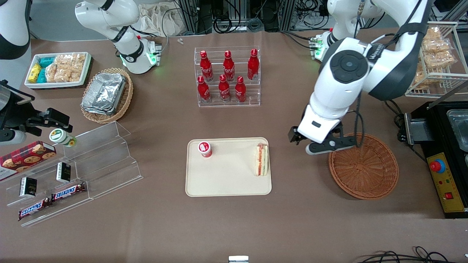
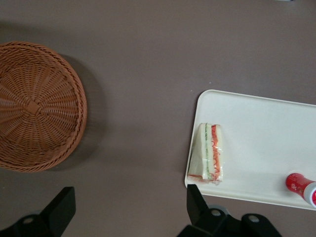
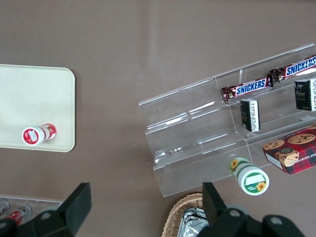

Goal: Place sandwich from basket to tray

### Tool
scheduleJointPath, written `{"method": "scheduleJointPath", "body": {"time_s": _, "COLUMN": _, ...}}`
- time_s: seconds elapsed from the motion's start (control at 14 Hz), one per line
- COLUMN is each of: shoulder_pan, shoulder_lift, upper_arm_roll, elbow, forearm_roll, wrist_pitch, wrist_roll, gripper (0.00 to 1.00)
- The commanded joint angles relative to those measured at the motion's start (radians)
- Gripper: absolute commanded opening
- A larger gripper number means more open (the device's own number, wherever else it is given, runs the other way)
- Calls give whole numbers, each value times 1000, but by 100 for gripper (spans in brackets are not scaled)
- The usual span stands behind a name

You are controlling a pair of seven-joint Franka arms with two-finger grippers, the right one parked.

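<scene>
The sandwich (image 1: 261, 160) lies on the cream tray (image 1: 226, 179), at the tray's edge toward the working arm's end of the table. It also shows in the left wrist view (image 2: 210, 153), on the tray (image 2: 256, 123). The reddish-brown basket (image 1: 363, 166) stands empty beside the tray; the wrist view shows it too (image 2: 34, 106). My left gripper (image 1: 318, 146) hovers above the bare table between tray and basket. It is open and empty (image 2: 128, 197), with the fingers wide apart.
A small red bottle (image 1: 205, 149) stands on the tray. A rack of red cola bottles (image 1: 227, 76) is farther from the camera. A clear stepped shelf (image 1: 91, 164) and a tan basket of foil trays (image 1: 106, 95) lie toward the parked arm's end. A black control box (image 1: 444, 175) sits beside the basket.
</scene>
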Motion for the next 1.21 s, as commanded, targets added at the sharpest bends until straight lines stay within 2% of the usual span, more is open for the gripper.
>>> {"method": "scheduleJointPath", "body": {"time_s": 0.0, "shoulder_pan": 15, "shoulder_lift": -39, "upper_arm_roll": -2, "elbow": -11, "forearm_roll": -32, "wrist_pitch": -47, "wrist_roll": 44, "gripper": 100}}
{"method": "scheduleJointPath", "body": {"time_s": 0.07, "shoulder_pan": 20, "shoulder_lift": -69, "upper_arm_roll": 6, "elbow": -9, "forearm_roll": -67, "wrist_pitch": -73, "wrist_roll": 68, "gripper": 100}}
{"method": "scheduleJointPath", "body": {"time_s": 0.29, "shoulder_pan": -6, "shoulder_lift": -167, "upper_arm_roll": 171, "elbow": -14, "forearm_roll": -188, "wrist_pitch": -198, "wrist_roll": 294, "gripper": 100}}
{"method": "scheduleJointPath", "body": {"time_s": 0.36, "shoulder_pan": -8, "shoulder_lift": -195, "upper_arm_roll": 211, "elbow": -17, "forearm_roll": -202, "wrist_pitch": -266, "wrist_roll": 374, "gripper": 100}}
{"method": "scheduleJointPath", "body": {"time_s": 0.5, "shoulder_pan": 10, "shoulder_lift": -233, "upper_arm_roll": 240, "elbow": -22, "forearm_roll": -201, "wrist_pitch": -350, "wrist_roll": 462, "gripper": 100}}
{"method": "scheduleJointPath", "body": {"time_s": 0.64, "shoulder_pan": 12, "shoulder_lift": -272, "upper_arm_roll": 314, "elbow": -26, "forearm_roll": -198, "wrist_pitch": -407, "wrist_roll": 508, "gripper": 100}}
{"method": "scheduleJointPath", "body": {"time_s": 0.86, "shoulder_pan": 9, "shoulder_lift": -300, "upper_arm_roll": 401, "elbow": -39, "forearm_roll": -187, "wrist_pitch": -412, "wrist_roll": 541, "gripper": 100}}
{"method": "scheduleJointPath", "body": {"time_s": 1.14, "shoulder_pan": 10, "shoulder_lift": -258, "upper_arm_roll": 403, "elbow": -19, "forearm_roll": -182, "wrist_pitch": -404, "wrist_roll": 578, "gripper": 100}}
